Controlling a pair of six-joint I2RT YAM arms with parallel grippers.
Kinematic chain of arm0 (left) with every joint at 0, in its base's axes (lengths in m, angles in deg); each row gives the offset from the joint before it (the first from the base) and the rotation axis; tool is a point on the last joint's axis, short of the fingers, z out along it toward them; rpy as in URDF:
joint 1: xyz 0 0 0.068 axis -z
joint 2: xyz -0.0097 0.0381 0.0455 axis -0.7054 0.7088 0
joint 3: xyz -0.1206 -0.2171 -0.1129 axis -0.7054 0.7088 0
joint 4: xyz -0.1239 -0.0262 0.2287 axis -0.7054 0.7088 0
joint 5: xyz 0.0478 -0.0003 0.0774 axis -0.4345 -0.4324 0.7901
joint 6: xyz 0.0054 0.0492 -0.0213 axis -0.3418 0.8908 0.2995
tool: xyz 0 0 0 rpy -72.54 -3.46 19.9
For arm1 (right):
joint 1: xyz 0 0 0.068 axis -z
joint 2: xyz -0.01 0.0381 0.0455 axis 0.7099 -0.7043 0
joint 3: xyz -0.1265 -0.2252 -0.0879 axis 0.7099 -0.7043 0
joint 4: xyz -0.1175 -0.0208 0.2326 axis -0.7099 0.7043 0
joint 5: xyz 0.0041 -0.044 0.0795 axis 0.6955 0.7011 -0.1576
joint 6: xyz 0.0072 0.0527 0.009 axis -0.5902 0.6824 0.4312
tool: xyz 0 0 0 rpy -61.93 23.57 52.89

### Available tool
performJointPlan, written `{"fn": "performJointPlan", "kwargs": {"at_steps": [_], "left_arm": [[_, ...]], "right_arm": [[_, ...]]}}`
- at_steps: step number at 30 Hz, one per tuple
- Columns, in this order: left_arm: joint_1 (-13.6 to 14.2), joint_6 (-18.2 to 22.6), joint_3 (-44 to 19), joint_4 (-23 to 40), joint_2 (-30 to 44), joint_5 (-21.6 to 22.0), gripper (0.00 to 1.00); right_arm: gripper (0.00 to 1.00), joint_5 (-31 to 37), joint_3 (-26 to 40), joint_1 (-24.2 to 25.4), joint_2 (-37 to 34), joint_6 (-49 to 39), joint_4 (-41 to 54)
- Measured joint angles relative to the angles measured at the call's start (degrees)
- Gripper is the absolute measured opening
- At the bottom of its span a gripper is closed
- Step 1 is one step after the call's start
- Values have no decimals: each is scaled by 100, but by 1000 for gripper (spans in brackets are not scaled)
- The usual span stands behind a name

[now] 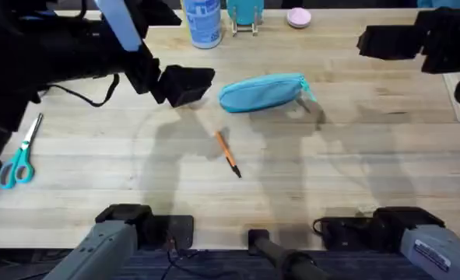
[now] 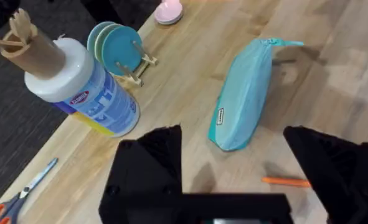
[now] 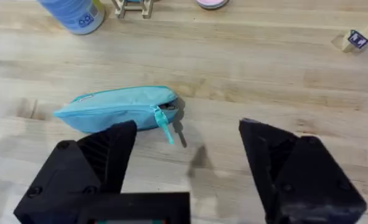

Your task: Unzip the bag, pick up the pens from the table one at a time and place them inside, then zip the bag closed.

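The light-blue bag [image 1: 261, 93] lies on the table [image 1: 354, 171], its pull tab [image 1: 308, 92] at the right end and the zipper line looking closed. One orange pen [image 1: 228, 154] lies just in front of it. My left gripper [image 1: 187, 84] hovers open at the bag's left end; the left wrist view shows the bag [image 2: 246, 93] and pen [image 2: 286, 182] between its spread fingers [image 2: 152, 162]. My right gripper [image 1: 381, 43] hangs open to the right of the bag and farther back, with the bag [image 3: 118, 109] and tab [image 3: 165, 127] ahead of its fingers [image 3: 103, 155].
A blue-and-white canister [image 1: 202, 22], a teal disc rack [image 1: 245, 15] and a pink lid [image 1: 298, 17] stand along the back edge. Teal-handled scissors [image 1: 19, 155] lie at the far left. A small block [image 3: 355, 39] sits off to the bag's right.
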Motion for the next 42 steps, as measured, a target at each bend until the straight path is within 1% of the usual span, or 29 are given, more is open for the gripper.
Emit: {"fn": "performJointPlan", "kwargs": {"at_steps": [5, 10, 14, 19, 22, 33, 39, 42], "left_arm": [[0, 50, 0, 163, 0, -42, 994], [0, 55, 0, -15, 0, -105, 994], [0, 146, 0, -30, 10, -127, 993], [0, 252, -2, 181, 279, -144, 996], [0, 463, -2, 346, 536, -146, 996], [0, 1033, -4, 422, 1207, -171, 996], [0, 1662, -4, 525, 1732, -421, 996], [0, 1951, -4, 498, 1933, -472, 996]], "right_arm": [[998, 0, 0, 0, 0, 0, 0], [998, 0, 0, 0, 0, 0, 0], [998, 0, 0, 0, 0, 0, -2], [997, 2, 0, 0, 1, 0, -20], [997, 1, 0, 0, 1, 0, -20], [997, 2, 0, 0, 0, 0, -20], [997, 0, 0, 0, 2, 0, -20], [997, 0, 0, 0, 2, 0, -20]]}}
